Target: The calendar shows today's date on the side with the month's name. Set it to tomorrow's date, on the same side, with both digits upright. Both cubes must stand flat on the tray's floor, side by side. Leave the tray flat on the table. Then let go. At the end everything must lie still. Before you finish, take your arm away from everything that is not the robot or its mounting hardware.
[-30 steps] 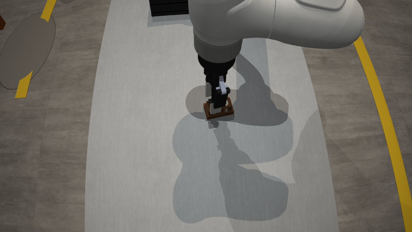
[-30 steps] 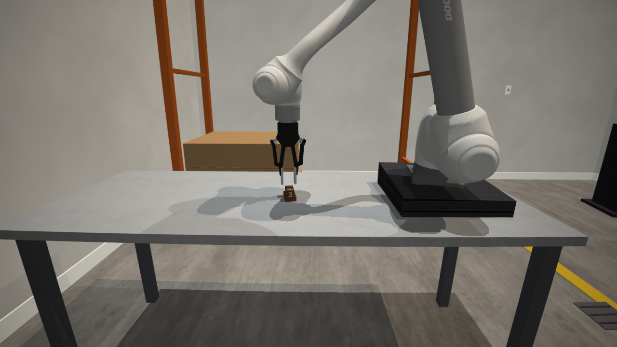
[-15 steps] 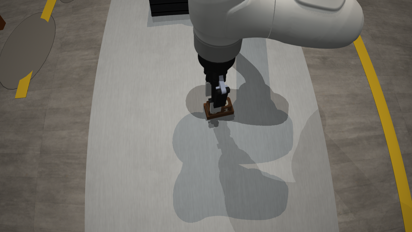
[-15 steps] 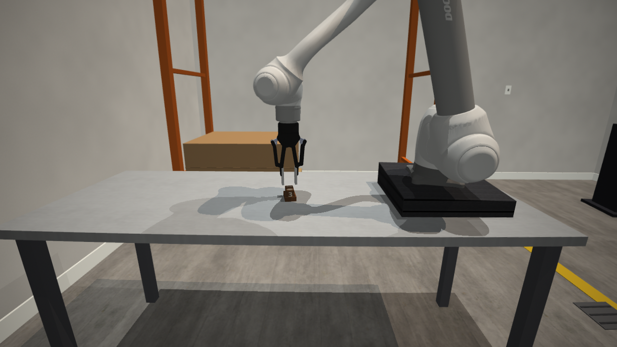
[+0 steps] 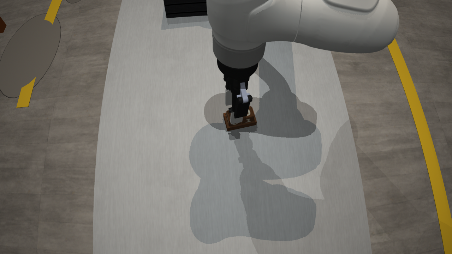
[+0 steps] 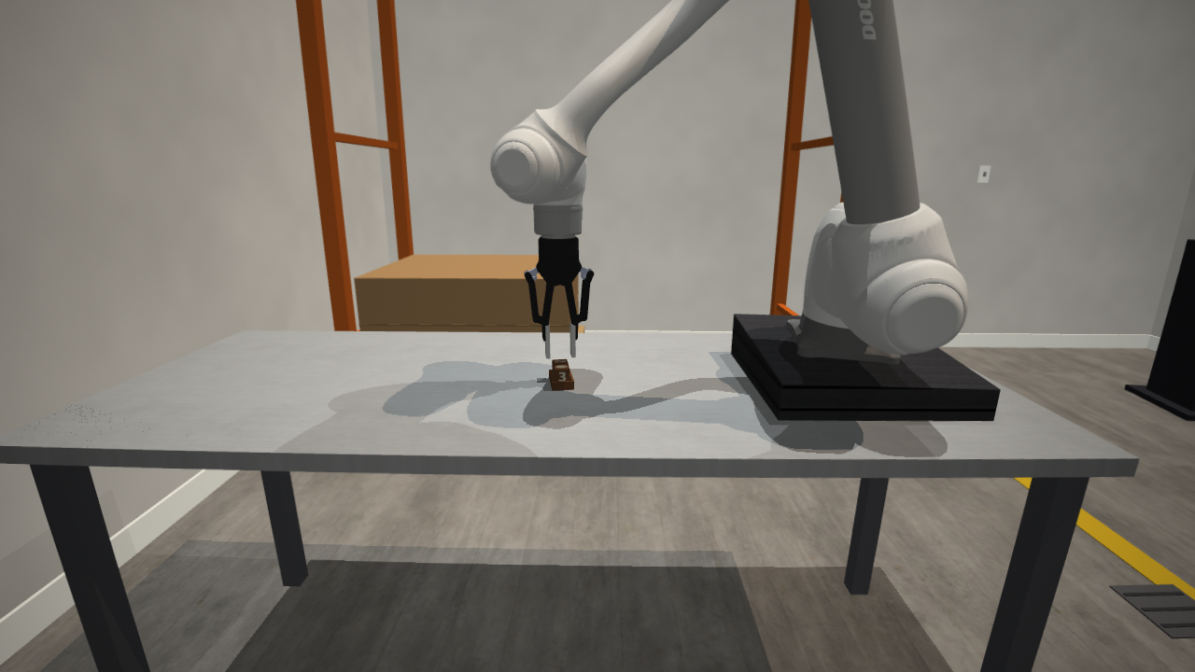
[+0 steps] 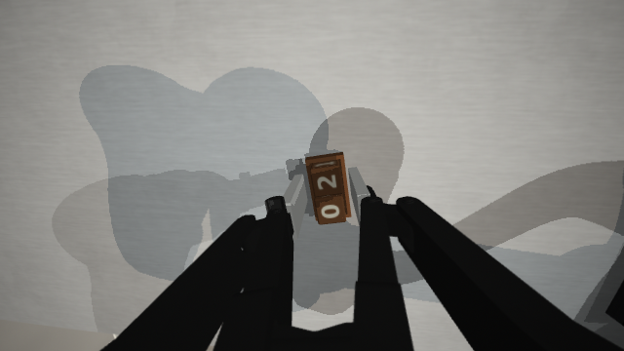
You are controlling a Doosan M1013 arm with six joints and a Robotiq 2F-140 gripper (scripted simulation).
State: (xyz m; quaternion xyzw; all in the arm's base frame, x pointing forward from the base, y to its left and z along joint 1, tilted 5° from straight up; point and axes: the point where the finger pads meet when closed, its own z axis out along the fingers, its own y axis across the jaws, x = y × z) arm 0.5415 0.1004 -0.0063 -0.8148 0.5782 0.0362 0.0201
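Here, the gripper (image 5: 236, 121) (image 6: 560, 356) (image 7: 327, 184) stands with jaws partly spread and nothing between them, above the calendar tray (image 5: 242, 127) (image 6: 561, 386) (image 7: 347, 207). The tray's long axis runs roughly along the finger faces (slightly askew), its cubes below the gap; side room appears narrow, so descent probably calls for centring.

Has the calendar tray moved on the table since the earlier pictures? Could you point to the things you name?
No. In the exterior view, the calendar tray (image 5: 241, 127) (image 6: 562, 386) (image 7: 348, 214) keeps its place relative to the black base plate (image 6: 885, 402).
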